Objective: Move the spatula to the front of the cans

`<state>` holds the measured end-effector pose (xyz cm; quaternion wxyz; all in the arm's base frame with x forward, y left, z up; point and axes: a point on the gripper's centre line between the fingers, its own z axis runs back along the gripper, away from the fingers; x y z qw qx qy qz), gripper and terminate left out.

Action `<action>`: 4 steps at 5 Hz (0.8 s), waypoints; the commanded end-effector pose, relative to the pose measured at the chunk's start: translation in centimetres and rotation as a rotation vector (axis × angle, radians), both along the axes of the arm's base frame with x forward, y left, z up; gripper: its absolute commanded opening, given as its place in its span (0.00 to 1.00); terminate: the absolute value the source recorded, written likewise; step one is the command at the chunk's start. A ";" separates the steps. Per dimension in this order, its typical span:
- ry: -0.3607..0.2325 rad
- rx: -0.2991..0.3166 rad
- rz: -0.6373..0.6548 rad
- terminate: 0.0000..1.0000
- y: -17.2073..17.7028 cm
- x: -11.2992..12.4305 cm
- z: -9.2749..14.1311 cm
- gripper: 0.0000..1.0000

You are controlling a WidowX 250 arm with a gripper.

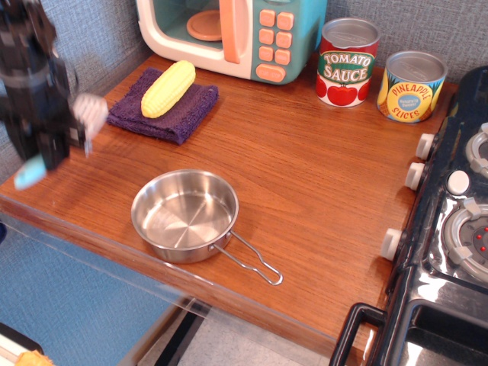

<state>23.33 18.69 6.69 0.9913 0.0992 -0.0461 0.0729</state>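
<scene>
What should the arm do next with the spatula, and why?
Probably carry the spatula to the right and back toward the cans. The gripper appears shut on it and holds it off the counter at the far left edge, motion-blurred. The wood in front of the cans is bare, and a path behind the steel pan would avoid it.

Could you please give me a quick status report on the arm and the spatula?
Tool shut on white-headed, light blue-handled toy spatula, lifted off the wooden counter, motion-blurred. Two toy cans far right, back. Steel pan sits below the direct path.
</scene>
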 end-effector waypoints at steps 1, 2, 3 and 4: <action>-0.187 -0.119 -0.135 0.00 -6.1 3.0 8.7 0.00; -0.113 -0.166 -0.262 0.00 -11.3 7.8 6.5 0.00; -0.011 -0.228 -0.309 0.00 -16.2 12.4 2.8 0.00; 0.006 -0.268 -0.292 0.00 -18.3 15.3 0.6 0.00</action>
